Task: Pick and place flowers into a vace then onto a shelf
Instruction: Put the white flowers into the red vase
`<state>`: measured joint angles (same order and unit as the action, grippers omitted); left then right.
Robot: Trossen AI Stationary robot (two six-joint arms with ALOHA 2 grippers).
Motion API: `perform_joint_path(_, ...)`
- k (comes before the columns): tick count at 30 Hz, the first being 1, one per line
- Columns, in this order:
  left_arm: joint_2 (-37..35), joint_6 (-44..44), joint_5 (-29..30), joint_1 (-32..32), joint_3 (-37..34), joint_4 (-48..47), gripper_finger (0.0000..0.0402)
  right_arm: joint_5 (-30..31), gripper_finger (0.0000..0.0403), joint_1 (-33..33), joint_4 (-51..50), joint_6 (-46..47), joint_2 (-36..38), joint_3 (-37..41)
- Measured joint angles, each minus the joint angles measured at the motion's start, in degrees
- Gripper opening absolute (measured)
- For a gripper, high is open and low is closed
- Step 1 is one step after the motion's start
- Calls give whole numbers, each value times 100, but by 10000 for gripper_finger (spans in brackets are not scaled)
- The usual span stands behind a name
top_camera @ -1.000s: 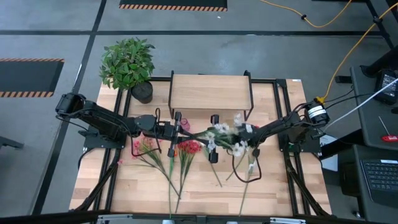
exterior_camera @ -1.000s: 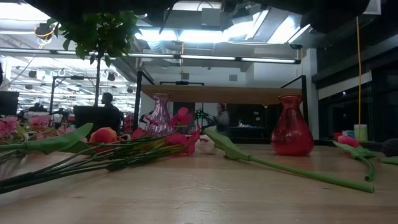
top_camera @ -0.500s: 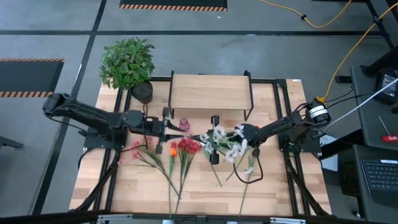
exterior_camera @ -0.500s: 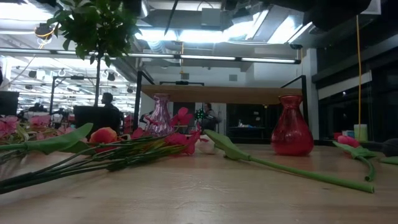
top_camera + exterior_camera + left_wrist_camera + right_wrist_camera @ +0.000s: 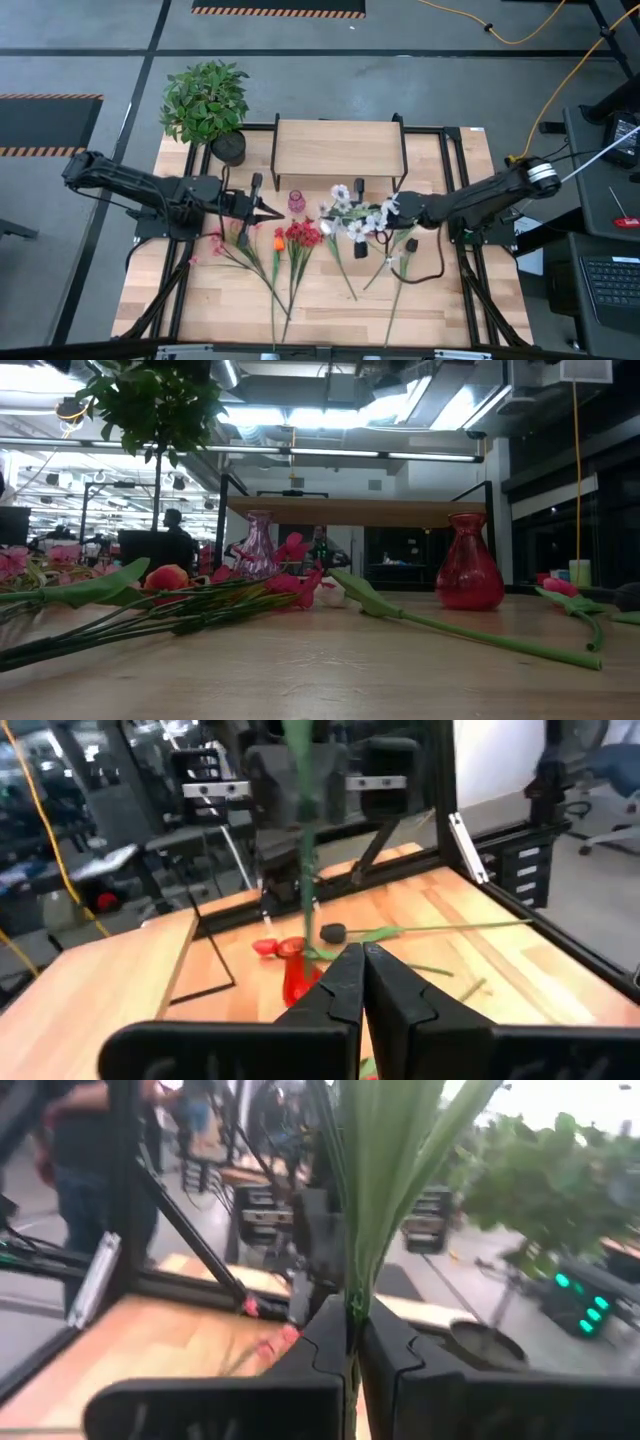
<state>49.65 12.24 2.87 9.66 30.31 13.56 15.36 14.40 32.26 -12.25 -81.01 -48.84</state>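
The flowers lie spread on the table: pink blooms [image 5: 225, 240], an orange one [image 5: 279, 239] and red ones [image 5: 301, 234], with stems running to the near edge. A small pink-tinted vase [image 5: 296, 201] [image 5: 258, 545] stands in front of the shelf [image 5: 338, 150] [image 5: 350, 511]. A red vase [image 5: 468, 570] shows in the low view. My left gripper [image 5: 272, 210] [image 5: 362, 958] is shut, just left of the small vase. My right gripper [image 5: 388, 213] [image 5: 352, 1322] is shut on a bunch of white flowers [image 5: 350, 215]. My right gripper pinches several green stems and leaves [image 5: 352, 1295] of the white flowers between its two fingers, coming level from the table's right. The stems run across the fingers. The white blooms [image 5: 345, 212] spread out left of the fingertips. Whether the bunch is lifted clear, I cannot tell.
A bushy potted plant [image 5: 205, 100] stands at the far left corner. A black frame [image 5: 452, 200] runs along the table's edges. A long green stem [image 5: 470, 630] lies across the table in the low view. People move in the room behind.
My left gripper has drawn back from over the small vase toward the table's left edge, and the vase now stands uncovered. My right arm has swung its rear part toward the right edge, and the white blooms have shifted a little to the left.
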Motion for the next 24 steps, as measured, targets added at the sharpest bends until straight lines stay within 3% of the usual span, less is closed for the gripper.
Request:
perform_joint_path(4,-373,-136,224,-28,-502,521,3,527,7,203,-870,20,475,0)
perform_joint_path(7,-759,-314,264,-44,-714,490,1,727,7,349,-1257,262,795,0)
perform_joint_path(14,-1602,-528,378,-42,-1062,254,1,1886,6,723,-2000,811,1379,349)
perform_joint_path(24,-1747,-703,518,-42,-1377,214,1,3151,6,1273,-2385,1563,1909,841)
